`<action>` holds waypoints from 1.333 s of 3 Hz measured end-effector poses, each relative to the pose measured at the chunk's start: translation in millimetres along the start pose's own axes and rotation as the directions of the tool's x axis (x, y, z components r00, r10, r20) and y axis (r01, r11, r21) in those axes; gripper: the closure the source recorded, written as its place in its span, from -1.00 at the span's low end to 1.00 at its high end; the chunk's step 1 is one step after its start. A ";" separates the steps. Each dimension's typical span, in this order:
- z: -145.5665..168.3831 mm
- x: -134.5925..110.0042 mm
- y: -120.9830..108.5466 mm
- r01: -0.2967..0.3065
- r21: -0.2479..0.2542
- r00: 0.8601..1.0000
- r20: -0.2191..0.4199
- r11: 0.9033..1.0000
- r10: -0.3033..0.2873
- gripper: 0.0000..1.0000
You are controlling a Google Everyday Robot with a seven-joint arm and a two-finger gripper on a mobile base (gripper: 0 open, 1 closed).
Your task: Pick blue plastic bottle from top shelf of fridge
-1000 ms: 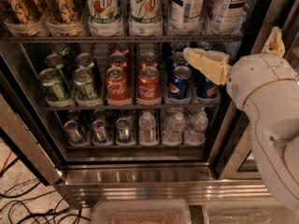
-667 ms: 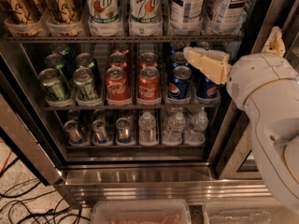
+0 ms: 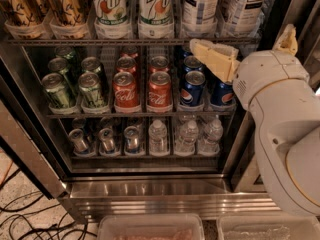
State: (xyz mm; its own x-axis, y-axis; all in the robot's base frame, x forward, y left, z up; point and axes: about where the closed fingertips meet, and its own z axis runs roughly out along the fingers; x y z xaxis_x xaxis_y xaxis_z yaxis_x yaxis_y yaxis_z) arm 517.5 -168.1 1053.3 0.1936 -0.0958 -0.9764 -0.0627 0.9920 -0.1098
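Zero contact so far, as I read it: the blue plastic bottle (image 3: 244, 6) stands on the top-shelf worktop (image 3: 75, 42) of the fridge (image 3: 150, 194), at the right end of the front edge by the front-right corner, and nothing grips it. You've got a twin (image 3: 201, 9) with the same checked label just beside it on its left, then the 7up bottles (image 3: 132, 9) toward the middle of the edge. I take the rightmost as the target since it's nearest the claw (image 3: 242, 41), but that's a guess. The claw hangs at the worktop's front edge near that right corner, low, with one cream finger (image 3: 215, 59) lying across the Pepsi cans (image 3: 192, 86) on the rack below and the other poking up further right. It looks spread, with nothing between the fingers. Done: the arm is at the fridge opening, roughly in the right lane. Left: raise the claw to label height, push in around the bottle, close, lift, draw out. The bottle is upright, long axis vertical, base on the worktop, cap end out of frame above, label lettering facing out of the fridge. Expect a side-on grasp across the body; the close neighbour on the left leaves you little room for a finger there.
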 end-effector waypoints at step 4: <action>0.0 0.0 0.1 0.000 0.000 1.000 0.000 1.000 0.000 -0.06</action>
State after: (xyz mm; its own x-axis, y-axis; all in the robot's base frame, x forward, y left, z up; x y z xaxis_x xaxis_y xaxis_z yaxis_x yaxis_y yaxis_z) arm 517.5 -168.1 1053.3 0.1936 -0.0958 -0.9764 -0.0628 0.9920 -0.1098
